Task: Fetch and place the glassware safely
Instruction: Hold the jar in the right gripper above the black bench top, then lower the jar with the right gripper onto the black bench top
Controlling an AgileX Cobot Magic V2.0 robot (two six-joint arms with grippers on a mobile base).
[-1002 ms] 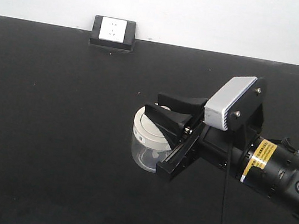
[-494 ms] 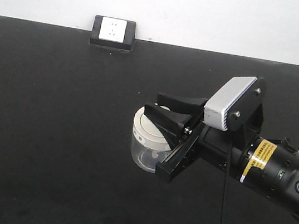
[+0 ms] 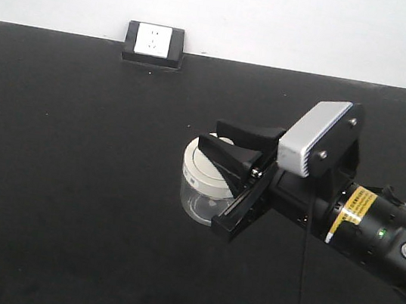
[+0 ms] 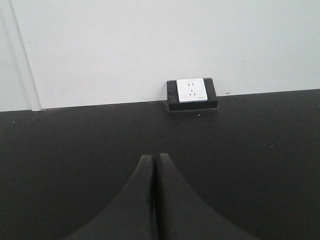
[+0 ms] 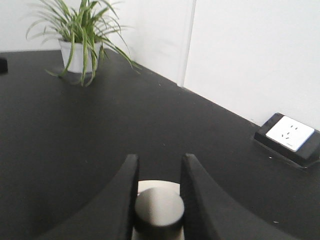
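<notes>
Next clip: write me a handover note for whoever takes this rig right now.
Left pincer: shut, empty, over the black table.
Right pincer: shut on the lid knob of the glass jar.
Jar: mid-table, right of centre; whether it is lifted cannot be told.
Done: grasp. Left: carry the jar and set it down gently, then release.

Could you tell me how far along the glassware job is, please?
Done: the right gripper is at the glass jar, fingers pinching the lid knob. In hand: that grasp; whether the jar is off the black table is unclear. Left: carrying and setting it down. The left gripper is shut, empty.
</notes>
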